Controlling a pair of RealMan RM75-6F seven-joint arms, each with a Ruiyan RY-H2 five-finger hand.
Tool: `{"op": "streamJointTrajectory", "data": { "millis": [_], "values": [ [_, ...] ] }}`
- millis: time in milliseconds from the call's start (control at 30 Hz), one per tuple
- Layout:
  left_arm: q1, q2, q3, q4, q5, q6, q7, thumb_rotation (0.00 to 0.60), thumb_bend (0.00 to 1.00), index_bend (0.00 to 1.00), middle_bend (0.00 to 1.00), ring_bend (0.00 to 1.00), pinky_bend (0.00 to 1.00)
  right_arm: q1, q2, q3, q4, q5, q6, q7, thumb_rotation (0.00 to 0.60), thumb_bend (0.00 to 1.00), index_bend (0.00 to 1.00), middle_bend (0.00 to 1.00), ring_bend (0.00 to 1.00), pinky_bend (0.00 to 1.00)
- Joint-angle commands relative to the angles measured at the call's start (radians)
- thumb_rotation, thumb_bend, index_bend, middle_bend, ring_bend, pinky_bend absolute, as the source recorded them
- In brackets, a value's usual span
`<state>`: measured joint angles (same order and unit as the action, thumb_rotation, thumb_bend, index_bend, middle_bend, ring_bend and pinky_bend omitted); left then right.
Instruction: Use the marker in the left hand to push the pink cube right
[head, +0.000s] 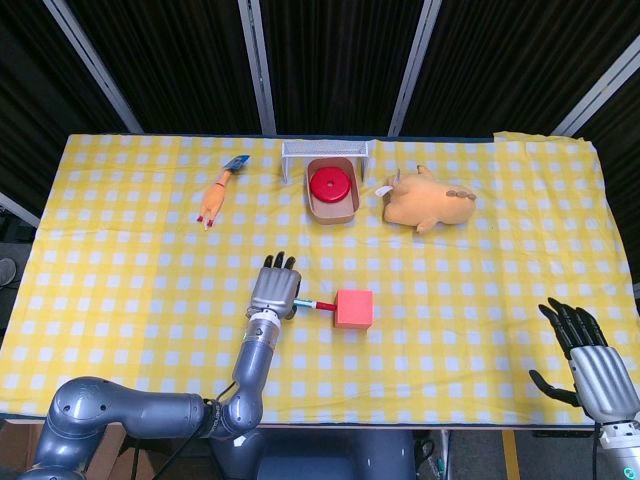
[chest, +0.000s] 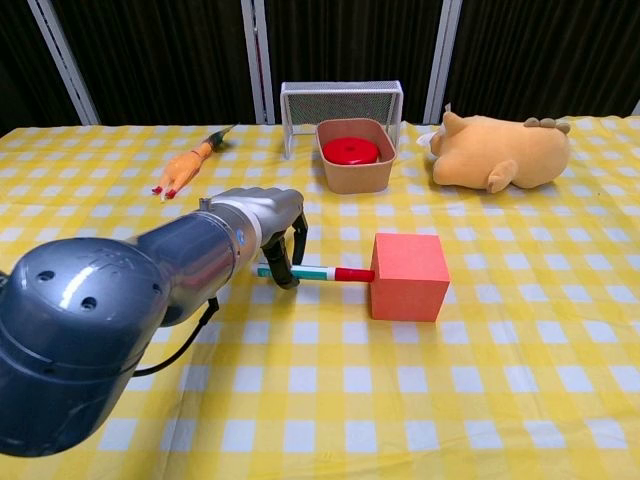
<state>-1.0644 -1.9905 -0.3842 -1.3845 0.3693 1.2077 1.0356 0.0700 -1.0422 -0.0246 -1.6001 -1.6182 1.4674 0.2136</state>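
Note:
The pink cube (head: 354, 308) (chest: 408, 276) sits on the yellow checked tablecloth near the table's middle. My left hand (head: 275, 289) (chest: 270, 222) grips a marker (head: 318, 305) (chest: 318, 273) that lies level, its red tip touching the cube's left face. The hand is just left of the cube, fingers curled around the marker's other end. My right hand (head: 590, 355) hovers at the table's front right corner, far from the cube, fingers spread and holding nothing; only the head view shows it.
At the back stand a tan bowl (head: 331, 205) (chest: 357, 175) holding a red disc, a white wire rack (head: 329, 150) (chest: 340, 98), a plush pig (head: 428, 200) (chest: 498, 150) and a rubber chicken (head: 217, 194) (chest: 188, 165).

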Motion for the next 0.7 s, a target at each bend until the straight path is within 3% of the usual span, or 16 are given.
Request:
{"op": "streamJointTrajectory", "data": {
  "millis": [33,367,700],
  "values": [
    [-0.003,0.000,-0.001,-0.005,-0.005,0.007,0.008,0.600,0.45,0.69,0.12,0.00,0.09,0.000,0.000,0.000,0.000,0.000,0.000,0.000,0.600,0.32,0.00,0.00,0.00,0.00],
    [-0.010,0.011,0.002,-0.028,-0.025,0.034,0.047,0.600,0.45,0.69,0.11,0.00,0.09,-0.001,-0.001,0.000,-0.002,-0.002,0.004,-0.004,0.600,0.32,0.00,0.00,0.00,0.00],
    [-0.046,-0.028,-0.027,0.016,-0.046,0.021,0.060,0.600,0.45,0.69,0.11,0.00,0.09,-0.001,0.001,0.001,-0.002,0.001,0.003,0.000,0.600,0.32,0.00,0.00,0.00,0.00]
  ]
}}
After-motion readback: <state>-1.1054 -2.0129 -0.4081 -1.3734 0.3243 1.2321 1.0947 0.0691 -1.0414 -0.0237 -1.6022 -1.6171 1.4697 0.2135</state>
